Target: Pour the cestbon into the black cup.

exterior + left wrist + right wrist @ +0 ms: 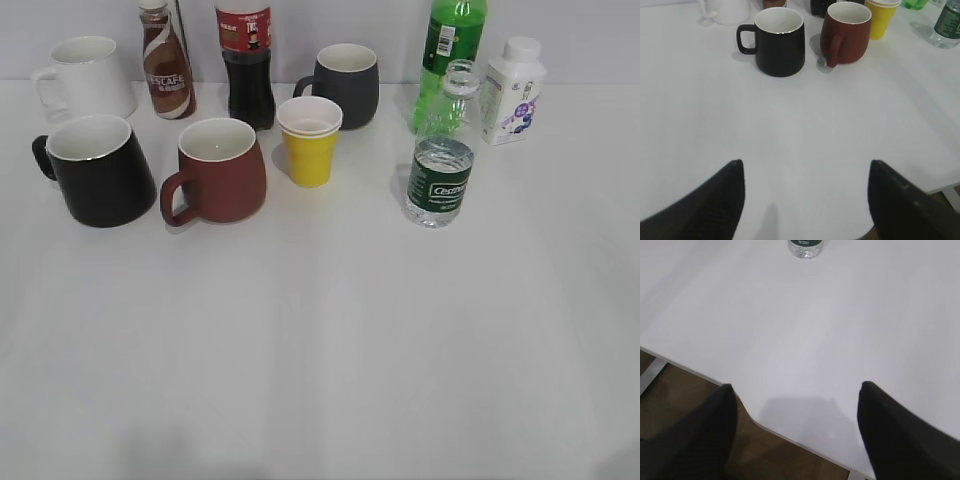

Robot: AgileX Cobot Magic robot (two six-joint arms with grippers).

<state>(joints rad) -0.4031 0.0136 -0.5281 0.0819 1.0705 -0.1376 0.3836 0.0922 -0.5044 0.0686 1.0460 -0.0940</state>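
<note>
The cestbon [440, 170] is a clear, uncapped bottle with a dark green label, standing upright at the right of the table; its base shows at the top of the right wrist view [806, 247] and its side at the top right of the left wrist view [947, 27]. The black cup [97, 170] stands at the left, white inside, handle to the left, and also shows in the left wrist view [777, 41]. My left gripper [806, 165] is open and empty, well short of the cup. My right gripper [796, 388] is open and empty over the table's near edge.
A brown-red mug [218, 168], yellow paper cups [309, 139], a dark grey mug [345, 84], a white mug [85, 77], a Nescafe bottle [165, 62], a cola bottle [246, 62], a green soda bottle [449, 50] and a white milk bottle [513, 92] stand at the back.
</note>
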